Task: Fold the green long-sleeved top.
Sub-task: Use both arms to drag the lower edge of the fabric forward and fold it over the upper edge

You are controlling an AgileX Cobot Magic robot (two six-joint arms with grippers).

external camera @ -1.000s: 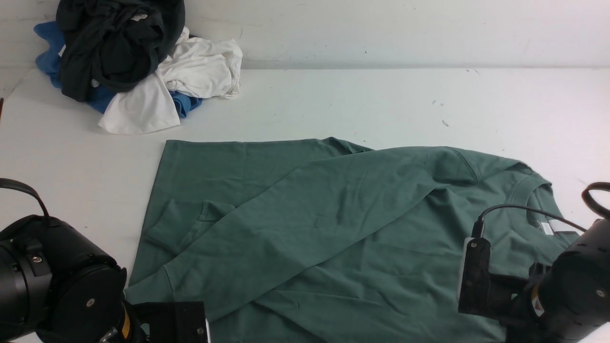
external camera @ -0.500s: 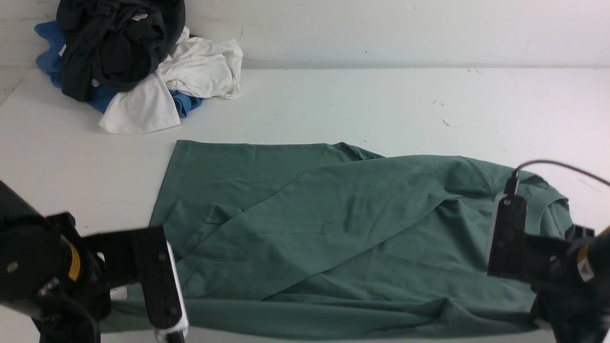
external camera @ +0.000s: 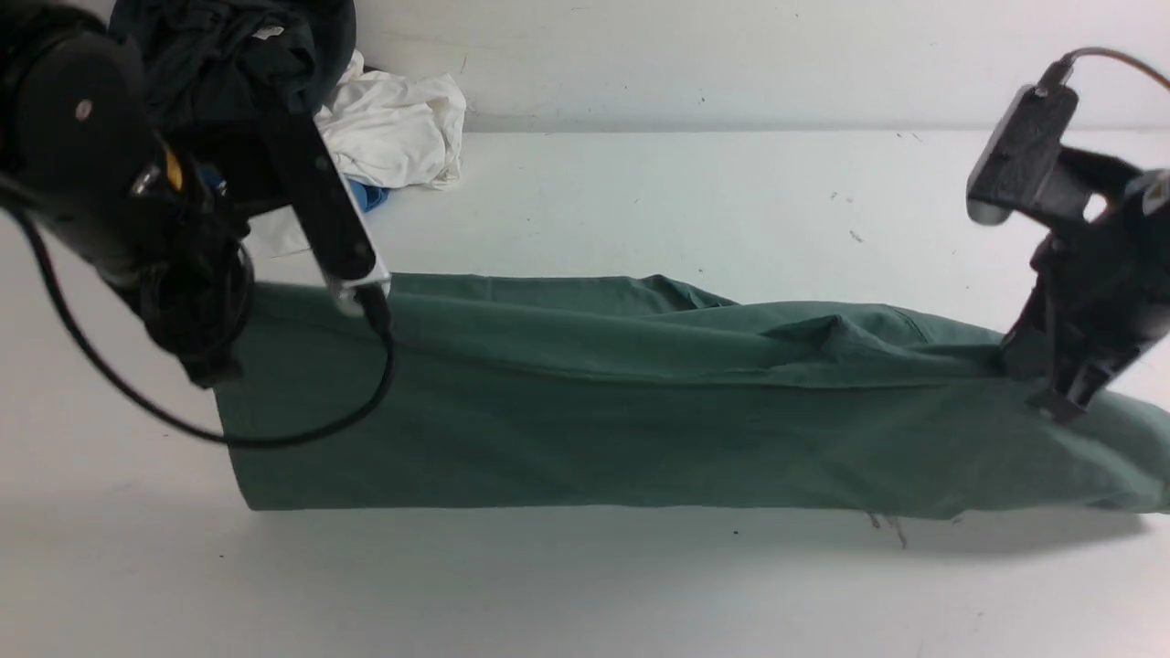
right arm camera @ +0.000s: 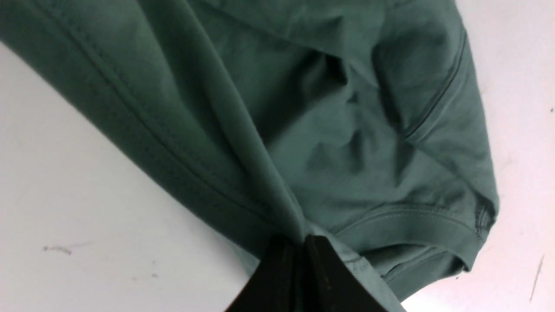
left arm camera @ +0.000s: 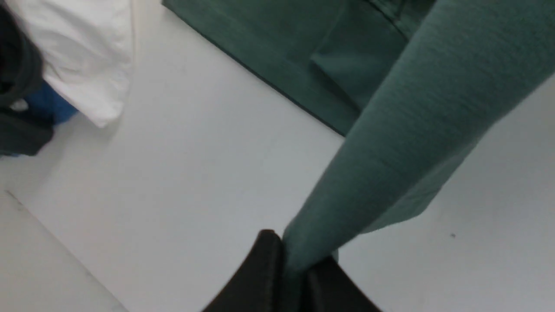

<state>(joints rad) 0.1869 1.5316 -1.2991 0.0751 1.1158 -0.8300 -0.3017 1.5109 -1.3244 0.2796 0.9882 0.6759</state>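
My left gripper [left arm camera: 291, 264] is pinched tight on the left end of the green top [external camera: 594, 429], and the right gripper [right arm camera: 302, 245] is clamped on it near the collar. A second ago it lay flat on the table [external camera: 585, 585]. Now both arms have hauled the near edge up, so it hangs mid-table like a smooth, taut curtain, far half still lying down.
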